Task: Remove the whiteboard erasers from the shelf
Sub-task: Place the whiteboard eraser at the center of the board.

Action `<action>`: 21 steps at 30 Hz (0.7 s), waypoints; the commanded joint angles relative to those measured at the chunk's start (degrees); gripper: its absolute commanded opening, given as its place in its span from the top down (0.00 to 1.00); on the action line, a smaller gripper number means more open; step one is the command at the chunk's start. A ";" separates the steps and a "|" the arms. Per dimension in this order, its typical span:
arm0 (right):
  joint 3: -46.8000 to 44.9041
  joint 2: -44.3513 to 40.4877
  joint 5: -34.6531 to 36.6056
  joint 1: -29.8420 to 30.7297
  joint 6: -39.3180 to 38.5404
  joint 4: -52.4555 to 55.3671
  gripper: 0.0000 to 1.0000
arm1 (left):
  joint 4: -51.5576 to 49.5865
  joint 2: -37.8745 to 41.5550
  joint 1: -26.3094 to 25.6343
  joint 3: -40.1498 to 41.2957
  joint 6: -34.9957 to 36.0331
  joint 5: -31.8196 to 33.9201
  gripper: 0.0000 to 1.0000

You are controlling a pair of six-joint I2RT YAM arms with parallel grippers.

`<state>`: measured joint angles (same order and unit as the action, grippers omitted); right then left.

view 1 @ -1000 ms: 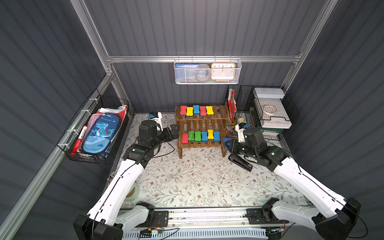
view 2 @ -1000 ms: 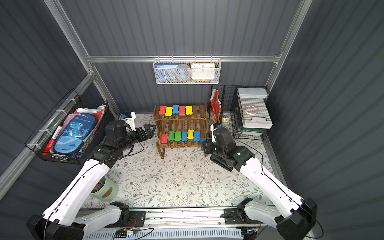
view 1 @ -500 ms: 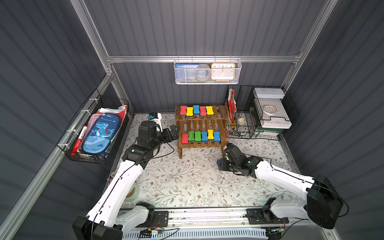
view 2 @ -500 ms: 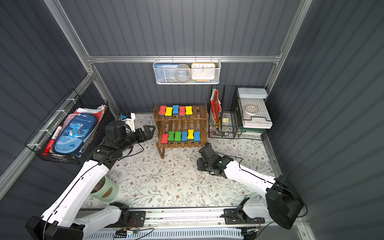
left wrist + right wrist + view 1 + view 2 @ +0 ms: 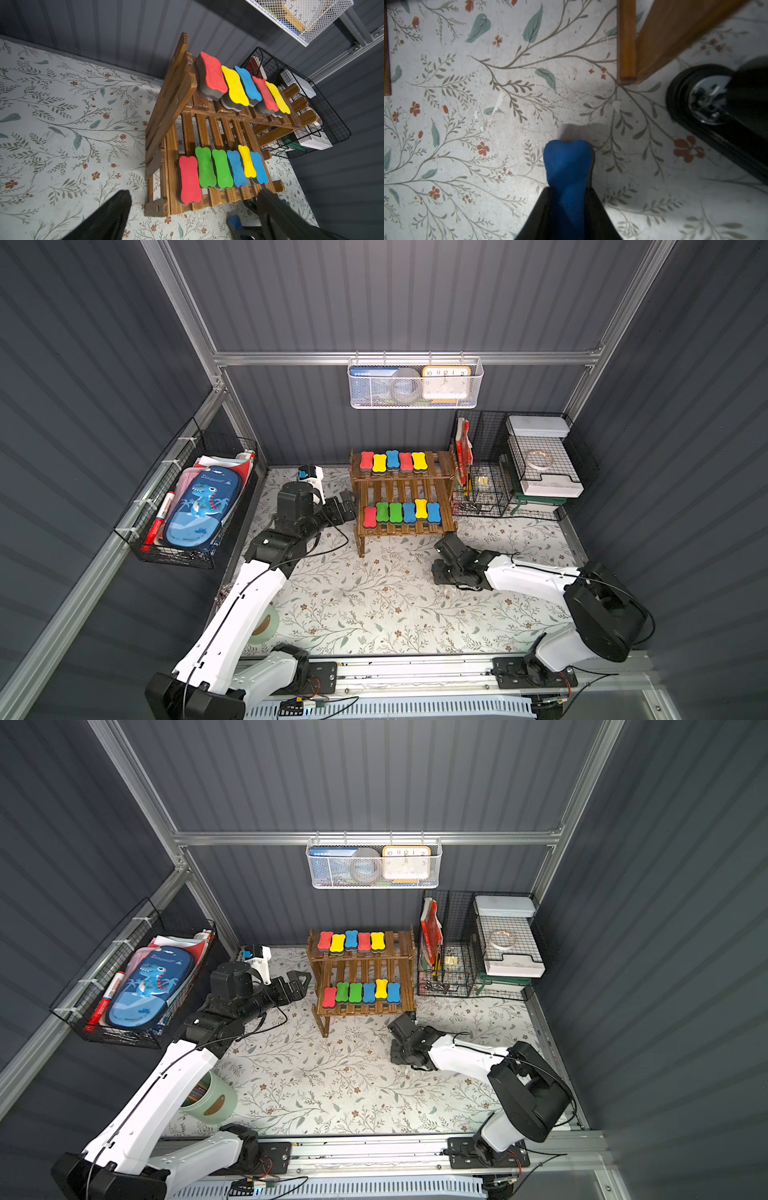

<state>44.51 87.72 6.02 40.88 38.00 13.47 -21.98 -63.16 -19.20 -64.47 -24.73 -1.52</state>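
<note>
Right wrist view: right gripper (image 5: 568,189), lowered to the brown slatted wooden shelf's (image 5: 654,31) five o'clock, pinches a removed blue bone-shaped foam eraser (image 5: 566,160); left gripper (image 5: 194,193) gapes.

The shelf (image 5: 401,489) stands on the mat (image 5: 374,605) at the back wall's middle; five whiteboard erasers (image 5: 392,460) lie on its upper tier, six on the lower tier before it; a mesh basket (image 5: 415,404) hangs on the wall above; a wire-grid organiser (image 5: 486,439) stands just right of the shelf; a wire basket (image 5: 174,558) on the left wall holds a pencil case (image 5: 201,506) and a marker (image 5: 160,516); the left gripper (image 5: 297,986) hovers just left of the lower tier; the right gripper (image 5: 568,197), before the shelf's right front leg (image 5: 626,41), has a lone eraser (image 5: 566,162) between its fingers (image 5: 537,207), a stapler (image 5: 716,116) beside it.
</note>
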 commanded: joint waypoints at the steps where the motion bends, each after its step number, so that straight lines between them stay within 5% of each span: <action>1: 0.06 0.37 0.46 0.28 -0.01 0.83 0.64 | -0.96 0.19 -0.05 -1.37 1.61 -0.50 0.01; 8: 1.20 -4.37 0.74 0.28 -1.13 4.51 0.51 | -0.80 0.22 -0.05 -0.87 1.91 -1.09 0.01; 18: 11.36 -16.28 -6.29 0.41 -7.47 12.25 0.48 | -0.70 0.64 -0.05 -0.75 3.02 -1.34 0.01; 21: 19.92 -17.38 -3.50 0.33 -11.84 19.35 0.48 | -0.87 0.75 -0.05 -1.08 2.98 -1.34 0.01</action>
<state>57.84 71.53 2.13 40.99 31.94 26.33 -22.02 -63.16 -19.20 -64.47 -23.24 -1.89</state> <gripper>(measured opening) 0.516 0.992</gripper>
